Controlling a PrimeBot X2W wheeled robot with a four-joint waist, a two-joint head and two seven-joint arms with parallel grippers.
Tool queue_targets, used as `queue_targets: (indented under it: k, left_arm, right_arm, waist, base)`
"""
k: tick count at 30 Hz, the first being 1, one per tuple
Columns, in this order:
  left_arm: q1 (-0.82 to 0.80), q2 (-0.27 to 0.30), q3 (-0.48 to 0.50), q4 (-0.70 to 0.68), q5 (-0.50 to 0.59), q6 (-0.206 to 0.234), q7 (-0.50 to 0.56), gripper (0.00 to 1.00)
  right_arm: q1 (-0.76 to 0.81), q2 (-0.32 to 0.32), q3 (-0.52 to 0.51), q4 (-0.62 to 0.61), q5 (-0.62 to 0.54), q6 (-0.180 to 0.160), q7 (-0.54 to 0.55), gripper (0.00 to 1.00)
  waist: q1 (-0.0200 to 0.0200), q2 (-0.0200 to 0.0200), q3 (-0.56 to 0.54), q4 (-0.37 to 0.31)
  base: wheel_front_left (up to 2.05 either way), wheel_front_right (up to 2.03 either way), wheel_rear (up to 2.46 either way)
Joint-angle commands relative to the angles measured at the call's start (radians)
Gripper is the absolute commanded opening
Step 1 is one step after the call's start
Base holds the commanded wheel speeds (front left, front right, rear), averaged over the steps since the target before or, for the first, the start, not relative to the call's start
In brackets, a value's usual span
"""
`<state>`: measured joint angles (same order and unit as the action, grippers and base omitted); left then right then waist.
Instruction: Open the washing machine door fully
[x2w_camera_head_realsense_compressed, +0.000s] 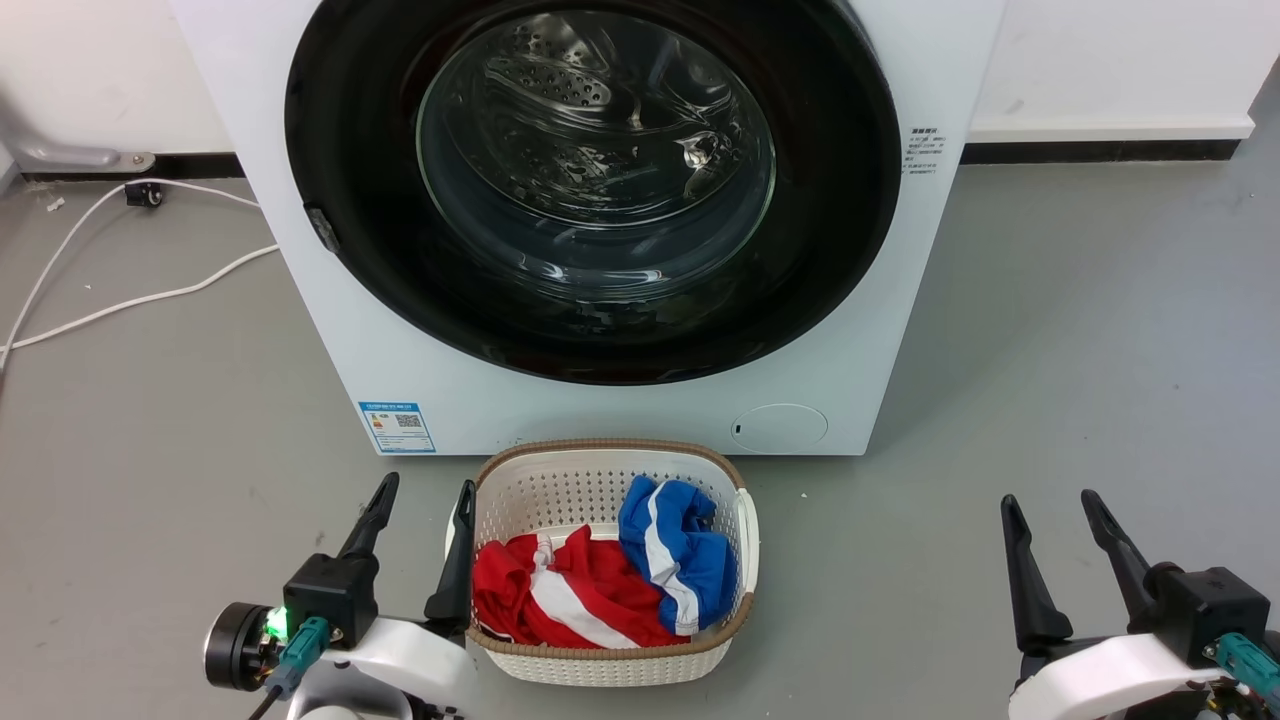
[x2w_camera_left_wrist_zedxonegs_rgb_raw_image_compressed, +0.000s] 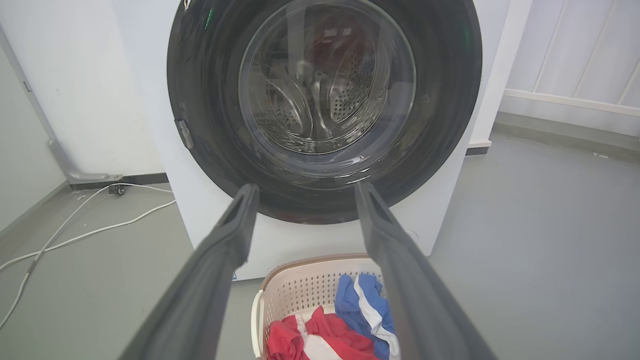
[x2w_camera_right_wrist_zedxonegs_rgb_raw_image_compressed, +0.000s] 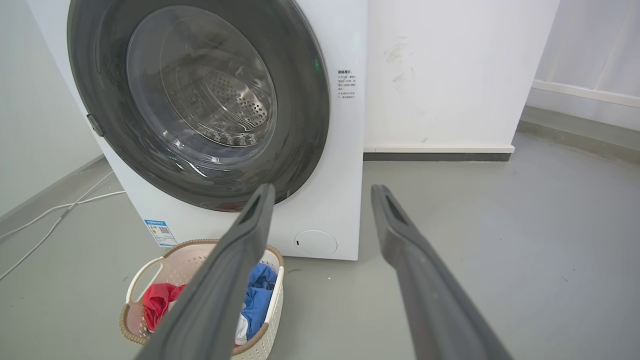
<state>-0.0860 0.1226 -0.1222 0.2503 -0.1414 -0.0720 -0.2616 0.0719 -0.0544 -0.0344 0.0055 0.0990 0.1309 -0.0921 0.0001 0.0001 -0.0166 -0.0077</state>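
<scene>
Head view with both wrist views. The washing machine (x2w_camera_head_realsense_compressed: 600, 410) stands on the grey floor (x2w_camera_head_realsense_compressed: 1050, 350) against a white wall. The washing machine door (x2w_camera_head_realsense_compressed: 595, 190), a glossy black disc with a clear glass centre, lies flat against the machine's front, closed; the perforated steel drum shows through the glass. A small grey tab (x2w_camera_head_realsense_compressed: 322, 228) sits on the door's left edge.

Writing: a blue label sticker (x2w_camera_head_realsense_compressed: 397, 427) low on the front at the left bears a QR code and rows of print too small to read. A block of small dark characters (x2w_camera_head_realsense_compressed: 925, 150) beside the door's right edge is likewise illegible. A round cap (x2w_camera_head_realsense_compressed: 779, 427) is set low on the front at the right.

A white laundry basket (x2w_camera_head_realsense_compressed: 610, 445) with a woven brown rim stands just in front of the machine, holding a red-and-white garment (x2w_camera_head_realsense_compressed: 570, 590) and a blue-and-white garment (x2w_camera_head_realsense_compressed: 670, 550). A white cable (x2w_camera_head_realsense_compressed: 130, 300) trails over the floor to the left.

The left claw (x2w_camera_head_realsense_compressed: 426, 485) hovers beside the basket's left side, fingers spread and empty. The right claw (x2w_camera_head_realsense_compressed: 1049, 498) hangs well apart to the right, fingers likewise spread and empty. Neither touches the door.
</scene>
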Motion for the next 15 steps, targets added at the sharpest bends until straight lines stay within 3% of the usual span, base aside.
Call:
queue_targets:
  k: [1, 15]
  left_arm:
    - [-0.003, 0.001, 0.005, 0.003, -0.003, -0.005, -0.005, 1.0]
    - [-0.007, -0.011, 0.022, 0.013, -0.013, -0.019, -0.005, 1.0]
  right_arm:
    - [0.001, 0.004, -0.001, 0.003, 0.005, 0.0, -0.004, 1.0]
    - [-0.004, 0.005, -0.002, 0.015, 0.028, 0.0, -0.005, 1.0]
  waist:
    - [-0.0001, -0.0001, 0.0, 0.0]
    - [-0.0001, -0.0001, 0.001, 0.0]
  base:
    - [0.0, 0.0, 0.0]
    - [0.0, 0.0, 0.0]
